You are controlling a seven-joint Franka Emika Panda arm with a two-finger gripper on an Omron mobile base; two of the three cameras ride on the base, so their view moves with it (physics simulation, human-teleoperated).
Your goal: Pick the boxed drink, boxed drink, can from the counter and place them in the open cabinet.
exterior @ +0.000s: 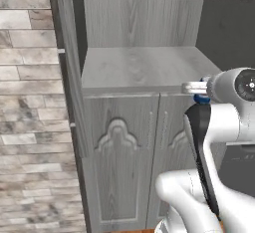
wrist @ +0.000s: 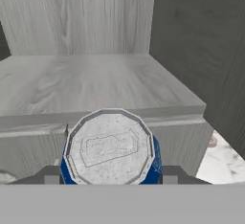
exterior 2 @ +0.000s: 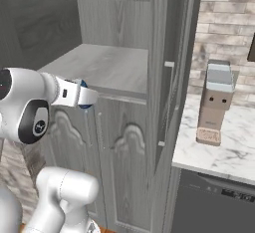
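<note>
Can (wrist: 110, 147), blue with a silver top, sits clamped between the two dark fingers (wrist: 50, 175) of the gripper (wrist: 110, 177), held level just in front of the cabinet (exterior: 124, 147). It hangs at the front edge of the cabinet's shelf (wrist: 91, 82), near the shelf's middle, above the two ornate doors (exterior: 119, 162). From the right base view a sliver of the can (exterior 2: 83, 95) shows at the gripper (exterior 2: 89, 97), short of the shelf (exterior 2: 107, 67).

A kitchen: marble counter (exterior 2: 219, 150), brick-tiled wall (exterior: 27, 102), grey wood-grain cabinet (exterior: 134, 72).
</note>
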